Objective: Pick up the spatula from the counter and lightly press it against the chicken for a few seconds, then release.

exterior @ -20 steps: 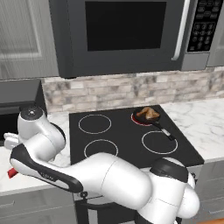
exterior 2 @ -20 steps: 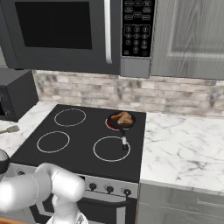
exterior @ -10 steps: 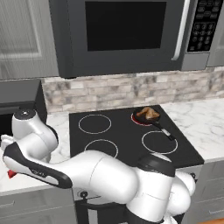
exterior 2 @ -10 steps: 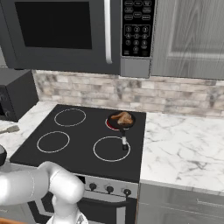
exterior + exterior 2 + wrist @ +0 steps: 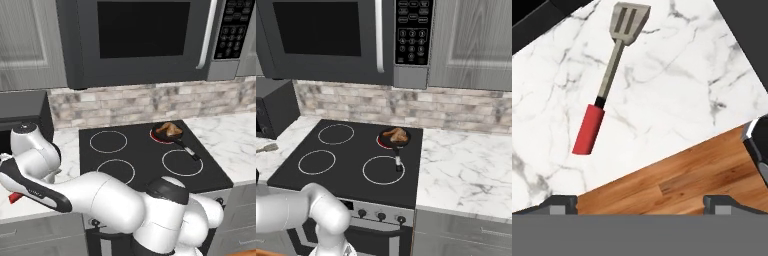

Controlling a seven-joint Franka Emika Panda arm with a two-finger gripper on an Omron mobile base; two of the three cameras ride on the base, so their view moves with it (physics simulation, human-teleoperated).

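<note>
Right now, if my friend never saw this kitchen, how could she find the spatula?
Start at the black stove and go to the white marble counter on its left. The spatula lies flat there. It has a red handle and a slotted grey blade, unlike the dark pan, which sits on the stove holding chicken.

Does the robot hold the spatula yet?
No, the spatula lies flat on the white marble counter, with nothing gripping it.
</note>
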